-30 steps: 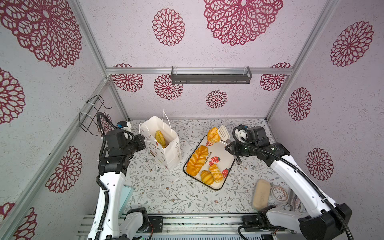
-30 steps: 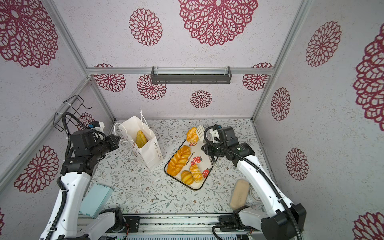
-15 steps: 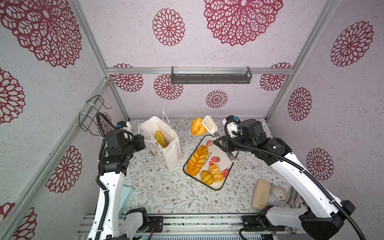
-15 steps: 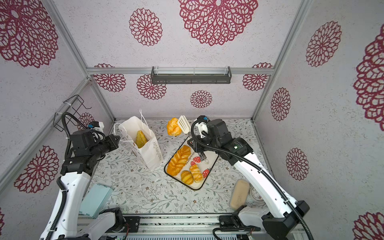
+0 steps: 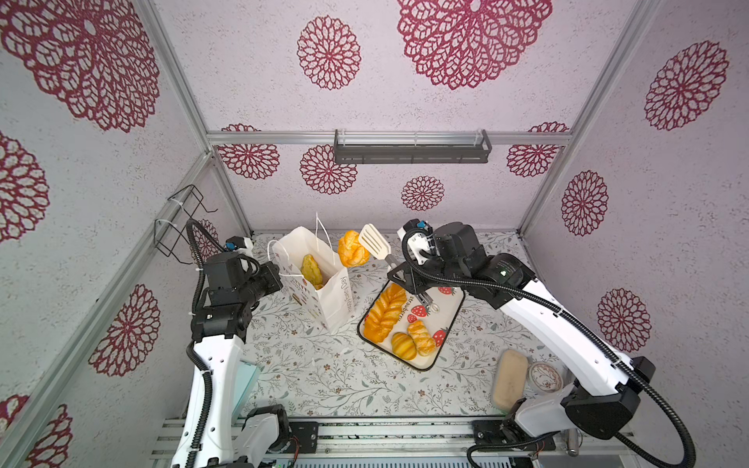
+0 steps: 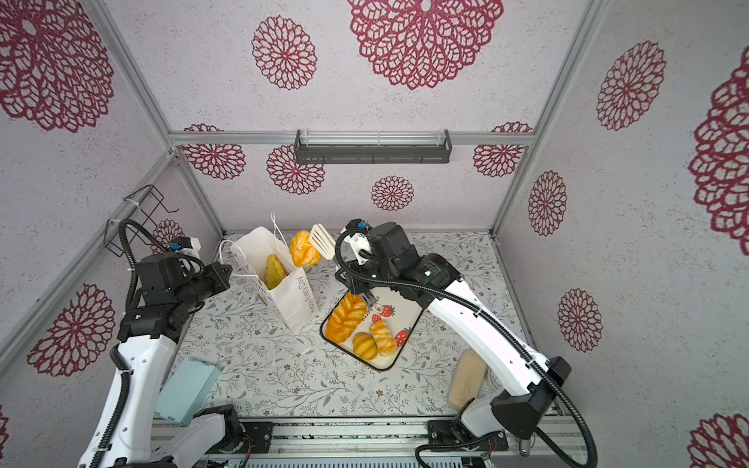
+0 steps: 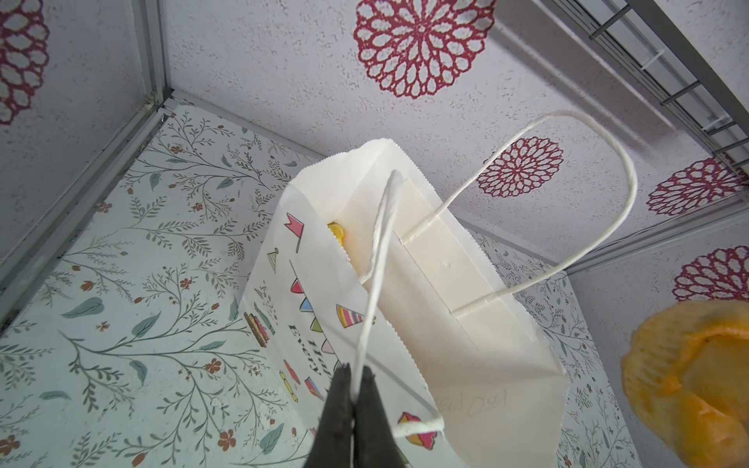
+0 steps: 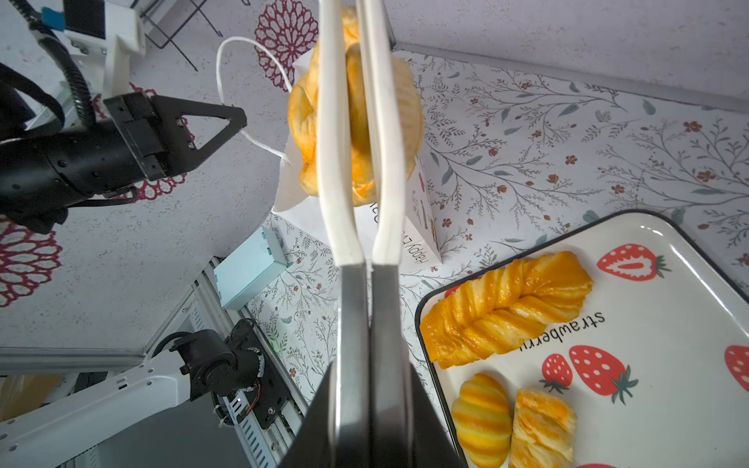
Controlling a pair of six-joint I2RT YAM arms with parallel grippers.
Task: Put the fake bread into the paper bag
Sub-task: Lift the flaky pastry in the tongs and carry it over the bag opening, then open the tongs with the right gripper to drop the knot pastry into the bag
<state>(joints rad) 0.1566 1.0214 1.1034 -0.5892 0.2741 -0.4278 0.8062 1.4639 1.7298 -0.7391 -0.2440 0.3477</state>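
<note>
Tongs (image 5: 375, 242): clamped on 1 roll (image 5: 352, 253)
Roll: likely light, glossy, slippery; squeeze across middle
Paper bag (image 5: 332, 300): flimsy; left gripper (image 7: 352, 389) pinches handle (image 7: 371, 291)

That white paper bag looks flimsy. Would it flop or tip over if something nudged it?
Probably tippy: the paper bag stands tall on a narrow base. Its thin walls would likely buckle rather than resist a push. The left claw pinching one cord handle seems to be what steadies it; the cord itself looks limp.
</note>
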